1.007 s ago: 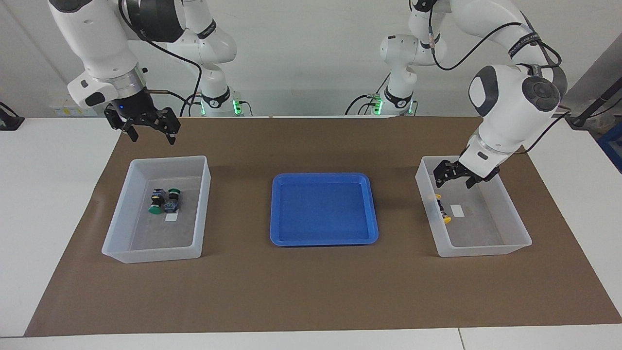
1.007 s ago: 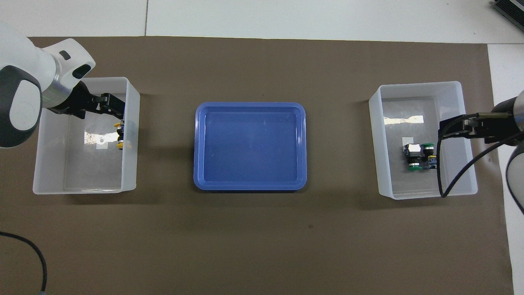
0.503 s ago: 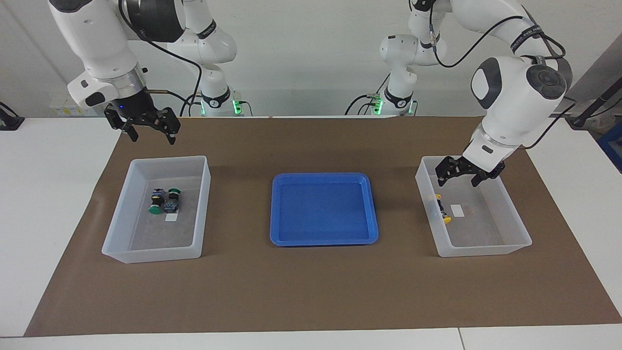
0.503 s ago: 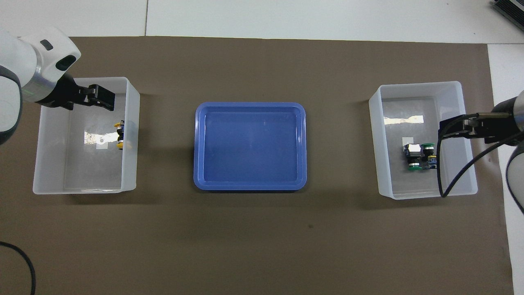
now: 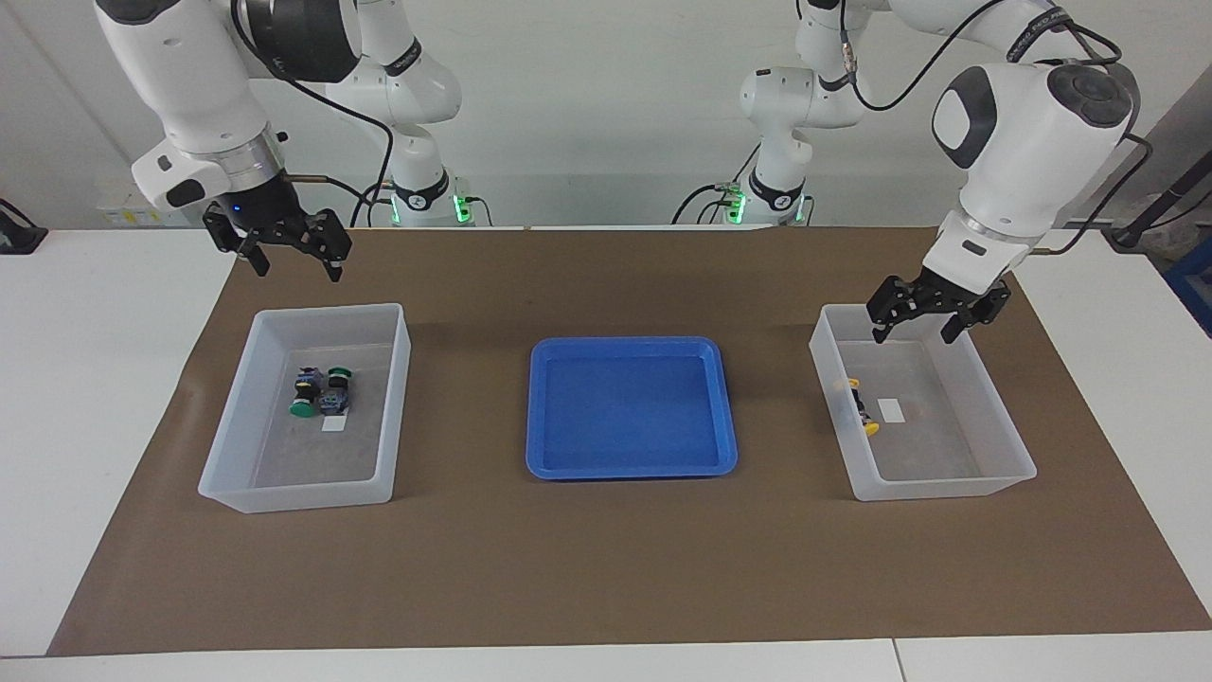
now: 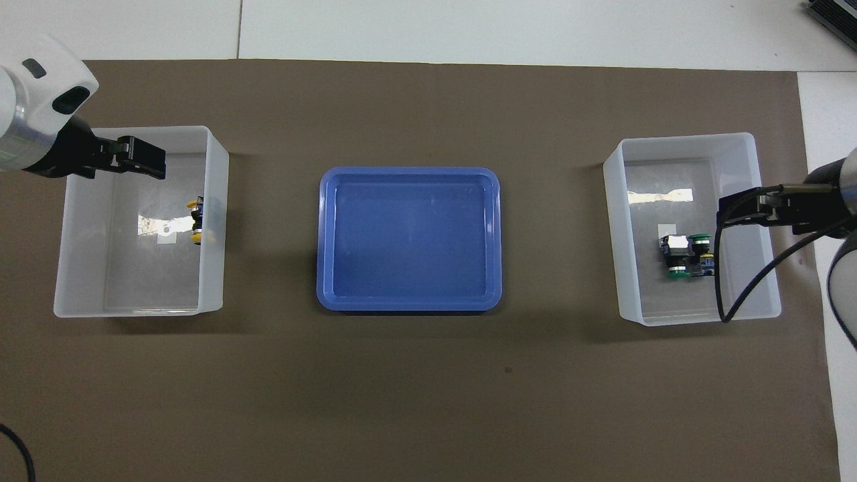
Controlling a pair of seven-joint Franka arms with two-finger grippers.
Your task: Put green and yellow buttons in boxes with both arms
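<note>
Two yellow buttons (image 5: 860,405) lie in the clear box (image 5: 937,488) at the left arm's end, against its wall toward the tray; they also show in the overhead view (image 6: 196,221). Two green buttons (image 5: 320,390) lie in the clear box (image 5: 294,493) at the right arm's end, and show in the overhead view (image 6: 686,254). My left gripper (image 5: 915,332) is open and empty, raised over the yellow buttons' box (image 6: 214,268); the overhead view shows it too (image 6: 157,159). My right gripper (image 5: 297,270) is open and empty, high over the green buttons' box (image 6: 696,318), and waits.
An empty blue tray (image 5: 630,469) sits between the two boxes on the brown mat (image 5: 606,568); it also shows in the overhead view (image 6: 408,304). A black cable (image 6: 743,288) hangs from the right arm over its box.
My left gripper has risen out of the yellow buttons' box and drawn back toward the left arm's end. The right arm and the buttons have not moved.
</note>
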